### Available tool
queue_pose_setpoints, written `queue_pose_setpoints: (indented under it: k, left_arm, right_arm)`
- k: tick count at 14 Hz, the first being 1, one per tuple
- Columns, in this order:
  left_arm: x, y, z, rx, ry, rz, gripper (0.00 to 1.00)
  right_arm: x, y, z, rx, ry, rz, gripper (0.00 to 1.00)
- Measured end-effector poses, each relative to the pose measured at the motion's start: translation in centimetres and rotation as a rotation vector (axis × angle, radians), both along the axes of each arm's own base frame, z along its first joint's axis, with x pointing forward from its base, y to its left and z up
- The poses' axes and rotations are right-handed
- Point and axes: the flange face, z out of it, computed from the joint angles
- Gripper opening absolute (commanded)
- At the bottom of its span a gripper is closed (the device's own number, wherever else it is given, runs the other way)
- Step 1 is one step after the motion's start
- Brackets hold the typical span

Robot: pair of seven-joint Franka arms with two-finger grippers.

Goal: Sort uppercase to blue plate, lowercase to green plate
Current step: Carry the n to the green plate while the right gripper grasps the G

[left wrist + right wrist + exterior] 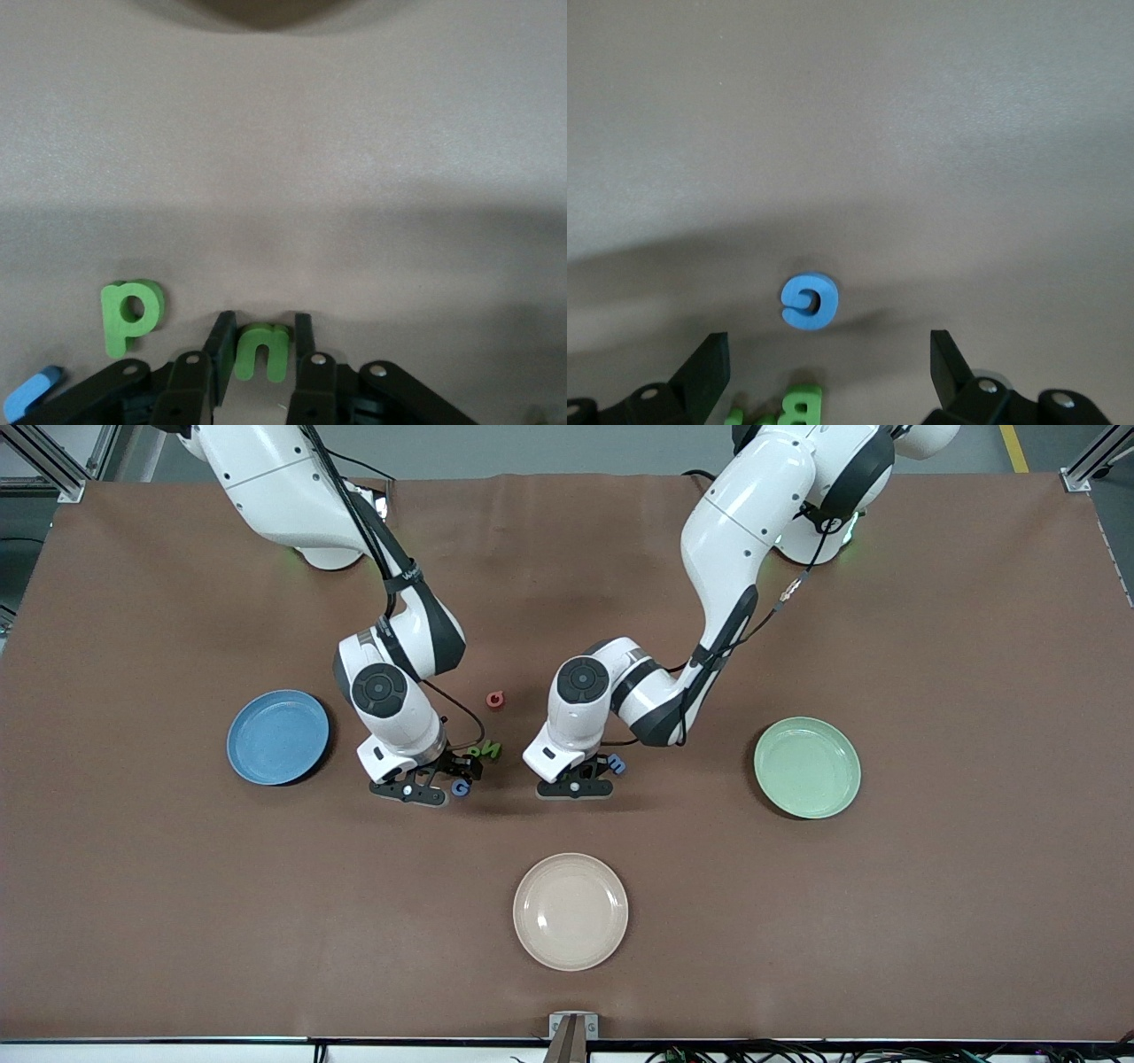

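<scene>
My left claw (259,350) is closing around the green n (262,351), low over the table between the plates. My right claw (829,367) hangs spread wide over the blue G (808,303). Blue plate (277,737) and green plate (806,767) are both bare, so I judge sorting barely begun.

Letter Q (495,700) on table, farther than letter G (460,787).
</scene>
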Motion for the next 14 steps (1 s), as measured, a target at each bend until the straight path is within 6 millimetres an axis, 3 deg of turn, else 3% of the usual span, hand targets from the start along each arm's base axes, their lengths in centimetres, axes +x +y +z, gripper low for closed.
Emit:
queue_pose_setpoints:
  k: [4, 8, 10, 12, 14]
  left_arm:
    - [0.0, -0.1, 0.1, 0.0, -0.003, -0.002, 0.1]
    - [0.4, -0.1, 1.8, 0.001, -0.007, 0.002, 0.05]
    - [0.7, 0.2, 5.4, 0.033, 0.009, 0.009, 0.05]
    - [1.0, 1.3, 10.9, 0.061, 0.019, 0.027, 0.05]
    - [1.7, 4.8, 15.5, 0.071, 0.034, 0.026, 0.05]
  right_arm:
    - [-0.1, 0.0, -2.2, -0.003, -0.001, -0.002, 0.86]
    - [-0.3, 0.4, -3.8, -0.003, -0.005, 0.004, 0.81]
    - [-0.6, 0.9, -4.2, -0.001, -0.01, 0.008, 0.77]
    - [-0.7, 1.1, -4.3, -0.001, -0.01, 0.008, 0.64]
    - [-0.5, 1.1, -4.1, 0.0, -0.014, 0.004, 0.49]
